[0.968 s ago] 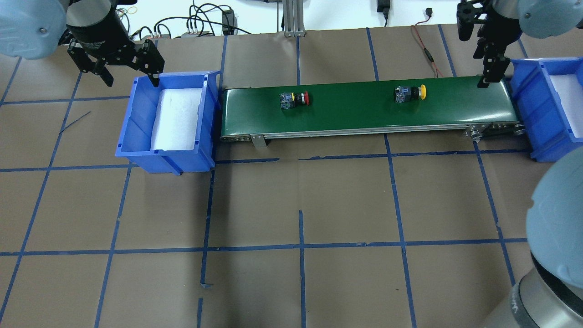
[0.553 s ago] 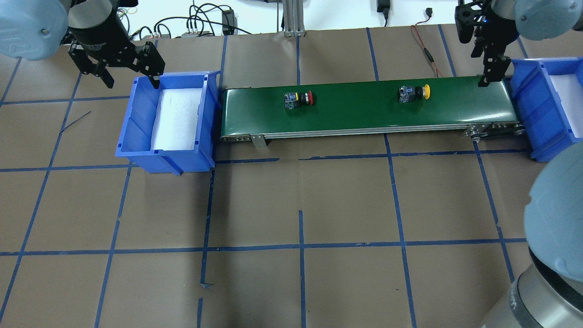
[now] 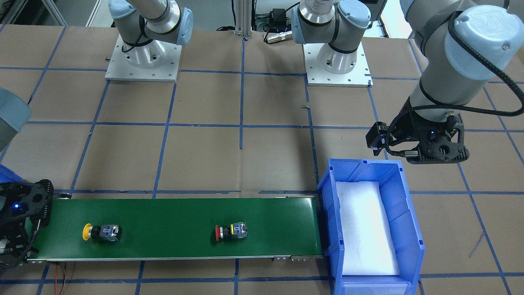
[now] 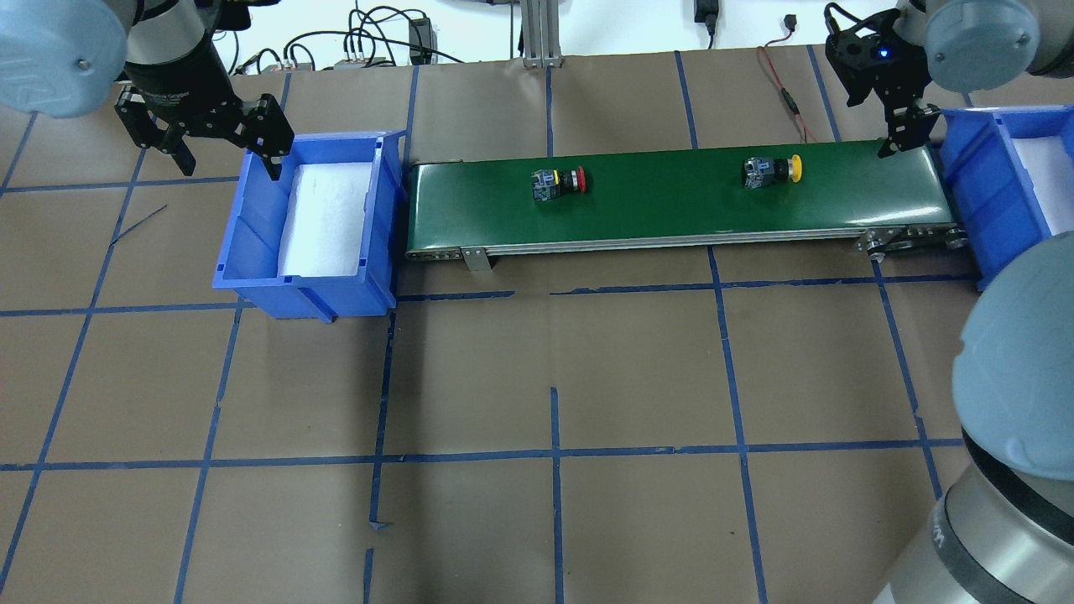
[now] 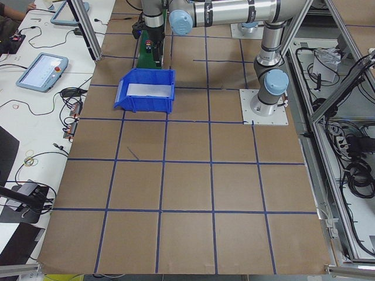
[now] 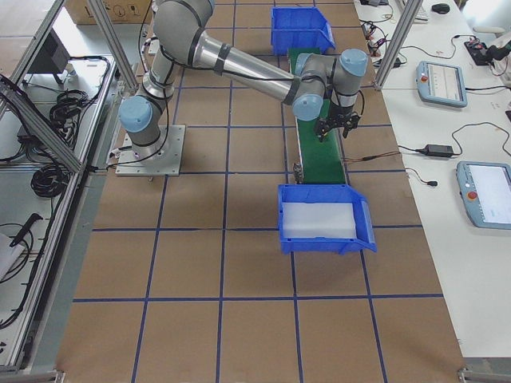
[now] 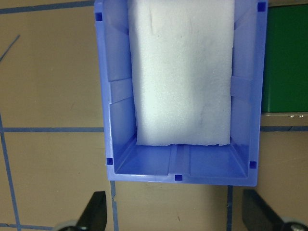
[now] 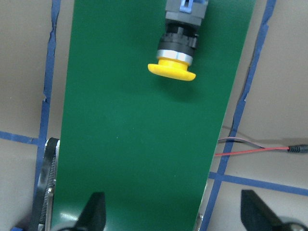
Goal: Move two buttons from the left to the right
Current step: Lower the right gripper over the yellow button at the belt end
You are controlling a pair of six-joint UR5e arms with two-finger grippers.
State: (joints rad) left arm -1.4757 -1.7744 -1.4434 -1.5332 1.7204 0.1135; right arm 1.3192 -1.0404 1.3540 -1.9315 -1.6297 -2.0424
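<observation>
The yellow button (image 4: 770, 170) lies on its side on the green conveyor belt (image 4: 671, 218), right of the belt's middle, cap toward the right. It also shows in the right wrist view (image 8: 175, 48) and the front view (image 3: 102, 232). The red button (image 4: 558, 182) lies on the belt's left part, also in the front view (image 3: 231, 231). My right gripper (image 4: 881, 101) is open and empty over the belt's right end; the wrist view shows its gap (image 8: 175, 216) just short of the yellow cap. My left gripper (image 4: 228, 159) is open and empty over the far rim of the left bin (image 4: 252, 218).
The left blue bin holds only a white foam pad (image 7: 183, 72). A second blue bin (image 4: 965, 184) with a white pad stands at the belt's right end. A red wire (image 4: 784, 92) lies behind the belt. Cables lie along the table's far edge.
Both buttons have moved to the right along the belt. My left gripper has shifted slightly left and to the front. My right gripper has come down a little and turned; both grippers stay open.
</observation>
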